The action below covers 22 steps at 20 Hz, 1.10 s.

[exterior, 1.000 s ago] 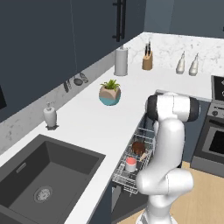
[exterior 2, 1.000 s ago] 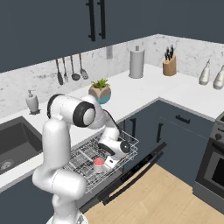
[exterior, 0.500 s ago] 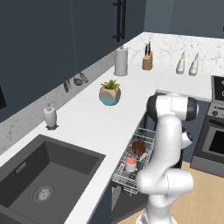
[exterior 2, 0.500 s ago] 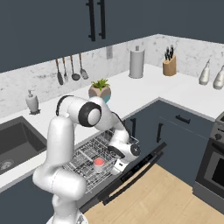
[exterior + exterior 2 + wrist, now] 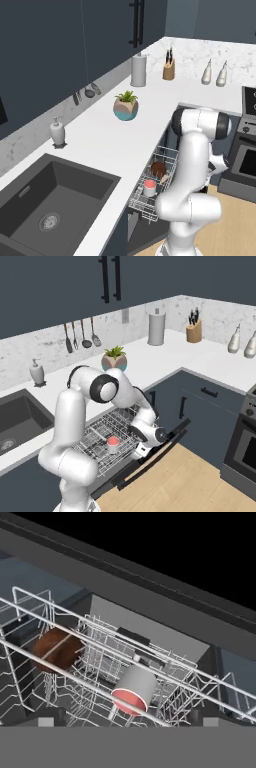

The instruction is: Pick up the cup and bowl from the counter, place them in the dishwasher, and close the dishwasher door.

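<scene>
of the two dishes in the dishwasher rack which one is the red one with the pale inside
The cup, salmon-red, not the dark brown bowl beside it.

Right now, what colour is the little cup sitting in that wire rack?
Salmon red, with a pale outside wall; the cup shows best in the hand view.

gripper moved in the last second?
Yes. In the right base view the gripper has swung from over the middle of the rack out to its front edge, beside the open dishwasher door, jaws open.

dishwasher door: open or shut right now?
Open. The dishwasher door hangs lowered toward the floor, and the wire rack is pulled out over it with the cup inside.
</scene>
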Tool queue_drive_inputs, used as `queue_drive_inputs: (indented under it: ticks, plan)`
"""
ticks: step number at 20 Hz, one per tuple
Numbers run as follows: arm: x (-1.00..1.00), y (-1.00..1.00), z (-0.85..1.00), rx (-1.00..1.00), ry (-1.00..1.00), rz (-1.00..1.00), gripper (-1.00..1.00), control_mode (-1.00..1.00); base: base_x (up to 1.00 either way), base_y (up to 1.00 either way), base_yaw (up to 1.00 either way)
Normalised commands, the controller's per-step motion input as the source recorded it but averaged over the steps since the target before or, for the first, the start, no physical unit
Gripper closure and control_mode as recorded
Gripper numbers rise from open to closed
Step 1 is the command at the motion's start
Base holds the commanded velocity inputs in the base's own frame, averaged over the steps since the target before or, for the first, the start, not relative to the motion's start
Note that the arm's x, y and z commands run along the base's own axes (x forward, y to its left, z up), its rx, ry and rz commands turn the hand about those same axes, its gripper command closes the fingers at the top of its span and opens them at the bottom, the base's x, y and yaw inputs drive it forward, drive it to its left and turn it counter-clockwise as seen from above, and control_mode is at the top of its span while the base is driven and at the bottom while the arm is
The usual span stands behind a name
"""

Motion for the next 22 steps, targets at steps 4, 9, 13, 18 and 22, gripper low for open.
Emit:
queue_drive_inputs:
  ticks: [4,9,13,18,22]
  plan:
    - [-0.43,-0.66,0.06,0.00,-0.12,0.00,-1.00,-1.00,0.00,0.00,0.00]
    - [-0.51,-0.73,0.31,0.00,-0.12,0.01,-1.00,-1.00,0.00,0.00,0.00]
    - [-0.63,-0.72,0.94,0.00,-0.05,0.00,-1.00,-1.00,0.00,0.00,0.00]
    - [-0.55,-0.80,0.39,0.00,-0.05,0.01,-1.00,-1.00,0.00,0.00,0.00]
    - [-0.38,-0.75,-0.18,0.00,-0.15,0.13,-1.00,-1.00,0.00,0.00,0.00]
